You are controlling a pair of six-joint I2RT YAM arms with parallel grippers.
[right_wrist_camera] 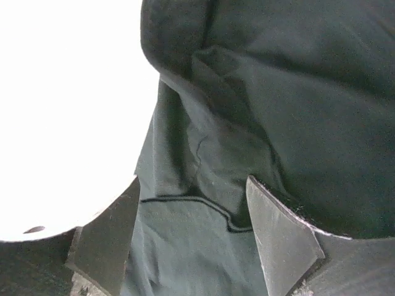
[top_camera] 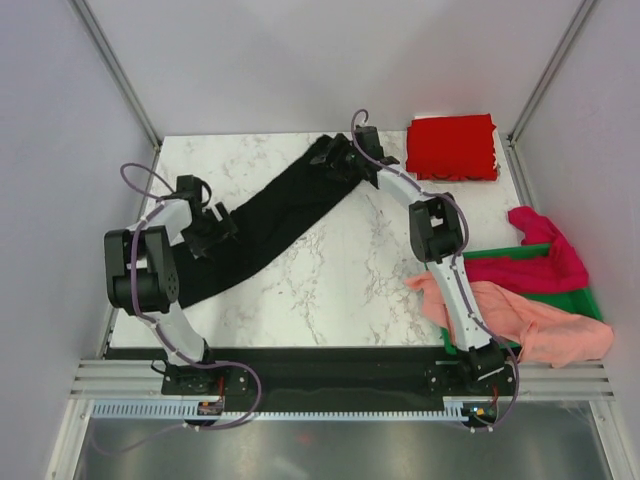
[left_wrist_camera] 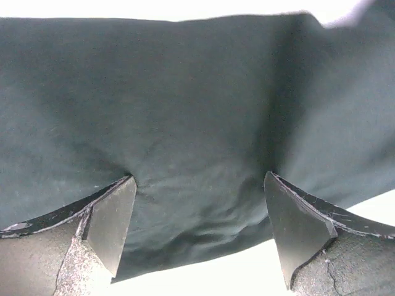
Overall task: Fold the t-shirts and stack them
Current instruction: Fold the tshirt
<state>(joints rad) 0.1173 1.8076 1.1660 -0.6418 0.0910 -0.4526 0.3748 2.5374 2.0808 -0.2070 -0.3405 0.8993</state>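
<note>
Over the black t-shirt, left pincer and right pincer both gape apart.

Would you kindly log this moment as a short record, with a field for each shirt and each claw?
black shirt: stretched diagonally across the table
red shirt: folded, far right corner
pink shirt: crumpled, near right, partly over the bin
magenta shirt: crumpled on the bin
left claw: open, over the black shirt's near end
right claw: open, over its far end
</note>
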